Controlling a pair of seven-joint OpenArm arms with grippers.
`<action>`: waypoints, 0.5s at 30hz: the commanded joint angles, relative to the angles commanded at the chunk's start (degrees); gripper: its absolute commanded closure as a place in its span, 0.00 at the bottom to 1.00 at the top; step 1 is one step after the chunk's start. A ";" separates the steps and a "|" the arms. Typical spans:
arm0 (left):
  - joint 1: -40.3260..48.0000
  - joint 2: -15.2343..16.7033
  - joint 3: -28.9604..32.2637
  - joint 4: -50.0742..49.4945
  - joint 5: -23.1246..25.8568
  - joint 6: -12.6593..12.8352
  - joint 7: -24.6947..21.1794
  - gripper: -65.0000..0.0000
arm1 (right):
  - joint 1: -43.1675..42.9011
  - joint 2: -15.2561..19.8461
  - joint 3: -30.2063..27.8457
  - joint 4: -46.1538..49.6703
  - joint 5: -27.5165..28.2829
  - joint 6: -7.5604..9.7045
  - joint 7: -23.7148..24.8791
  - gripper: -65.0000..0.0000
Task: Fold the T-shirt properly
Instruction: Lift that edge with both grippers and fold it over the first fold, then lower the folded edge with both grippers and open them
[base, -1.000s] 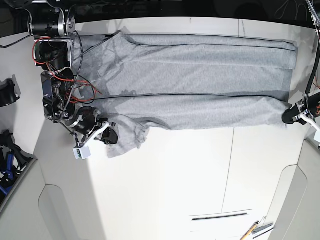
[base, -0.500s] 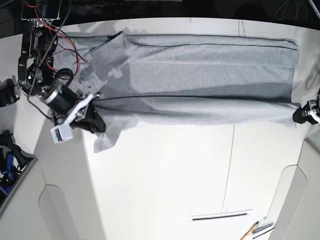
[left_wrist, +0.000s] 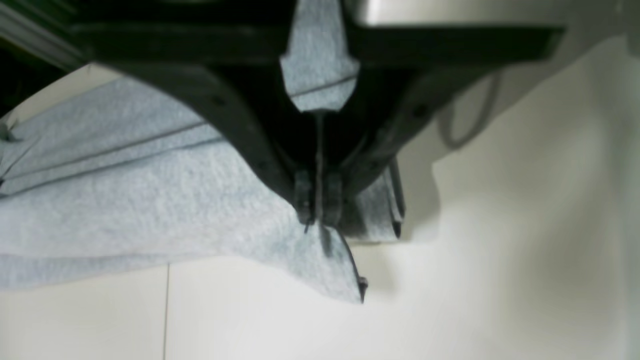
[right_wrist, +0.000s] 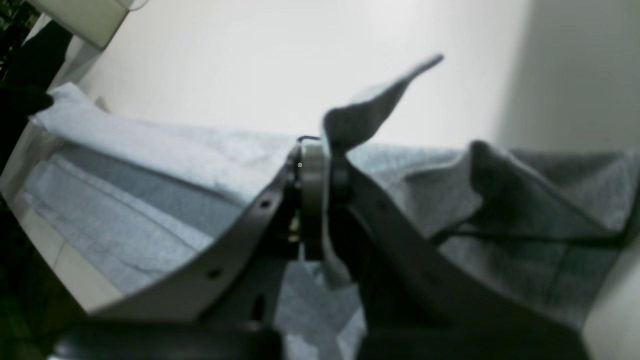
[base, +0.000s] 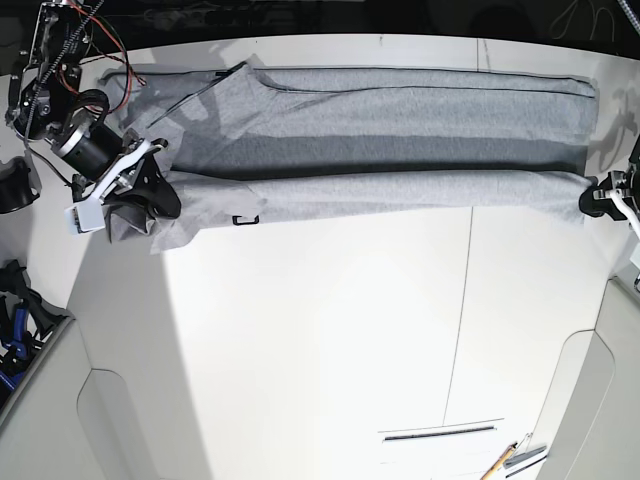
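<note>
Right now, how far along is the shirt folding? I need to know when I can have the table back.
Done: the T-shirt already lies as a long, layered band. In hand: the left gripper and right gripper pinch its near edge at opposite ends. Left: probably laying that edge down, smoothing the bunched cloth by the right gripper, and folding the long band shorter.

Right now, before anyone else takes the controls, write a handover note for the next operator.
Left end effector: shut on the shirt at the base view's right end.
Right end effector: shut on the shirt too, at the other end, with a flap of cloth sticking out past its tips.
Shirt: grey, stretched across the table in a long strip, near edge pulled taut between both grips.
Done: it lies in lengthwise layers.
Left: lay down the held edge, let go, straighten the bunched right-arm end, and probably fold the strip shorter.
</note>
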 joint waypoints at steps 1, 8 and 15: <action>0.00 0.00 0.00 0.00 0.02 0.00 0.76 1.00 | -0.44 0.00 0.04 0.00 0.09 0.00 -0.22 1.00; 1.84 -0.42 0.00 0.04 -0.50 0.00 1.81 1.00 | -4.39 0.00 0.04 0.00 2.43 0.04 -1.05 1.00; 4.96 -1.70 -0.17 0.11 -2.19 0.00 2.60 1.00 | -6.43 0.00 0.04 0.00 3.48 0.24 -1.25 1.00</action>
